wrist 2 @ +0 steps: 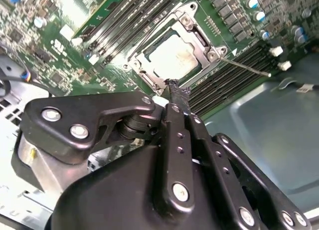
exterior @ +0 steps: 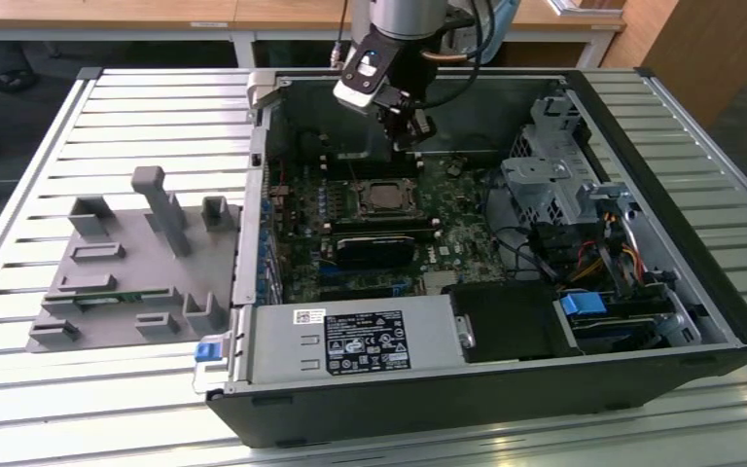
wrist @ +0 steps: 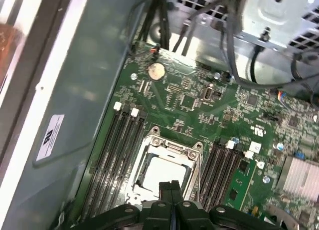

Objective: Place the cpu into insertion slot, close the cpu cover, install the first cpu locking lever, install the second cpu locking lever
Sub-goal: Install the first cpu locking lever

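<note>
Gripper [wrist 2: 173, 88]: fingers pressed together with nothing between them. In the exterior view it hangs inside the open computer case [exterior: 478, 413], above the board.
Gripper tip: in the second wrist view it lies just beside the socket's edge; contact cannot be told.
Cpu [wrist 2: 173, 58]: dull silver square lying flat in the insertion slot [exterior: 380, 197]. In the first wrist view its near edge is hidden behind the fingertips.
Cpu cover [wrist: 172, 149]: silver frame lying down around the chip, which shows through its window.
Locking lever [wrist 2: 246, 68]: thin silver rod running from a socket corner out over the memory slots [wrist: 112, 150]. It is not latched.
Second lever: not distinguishable from the frame edges.
Gripper body: black linkages, cut off at the picture edge in both wrist views.
Grey fixture tray [exterior: 114, 282]: on the slatted table [exterior: 36, 409], at the exterior view's left of the case, well apart from the gripper.
</note>
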